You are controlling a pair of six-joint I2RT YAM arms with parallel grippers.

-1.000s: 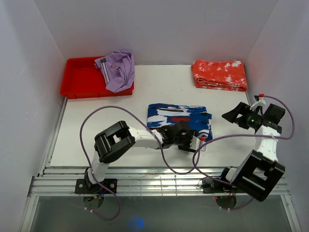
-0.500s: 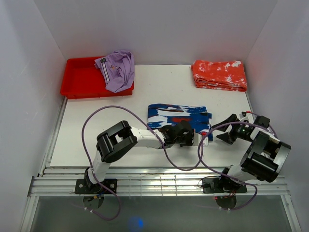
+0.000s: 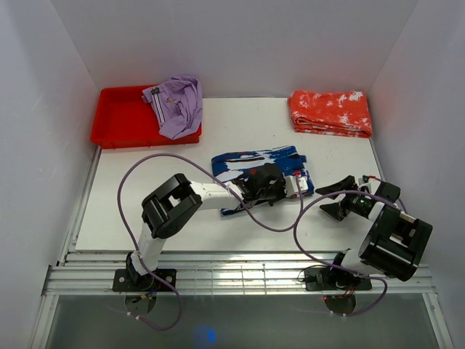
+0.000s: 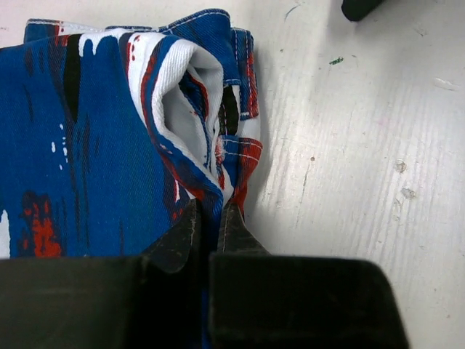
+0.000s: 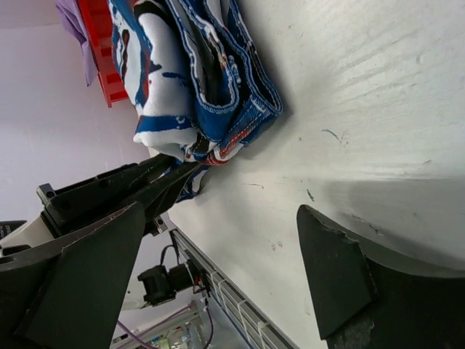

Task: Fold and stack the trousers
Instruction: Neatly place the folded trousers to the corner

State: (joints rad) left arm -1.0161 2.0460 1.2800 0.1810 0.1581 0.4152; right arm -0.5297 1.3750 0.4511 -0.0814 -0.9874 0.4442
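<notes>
Blue trousers [image 4: 87, 145] between left fingers [image 4: 234, 234]

The trousers [image 3: 247, 158] lie centred on the table [image 3: 218, 131], tray [image 3: 120, 118] with loose garment [image 3: 178, 105] back left, folded garment [image 3: 330, 113] back right.

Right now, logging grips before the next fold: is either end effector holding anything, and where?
The left end effector is shut on the trousers, pinching the layered edge at their corner. The right end effector is open, holding nothing.
</notes>
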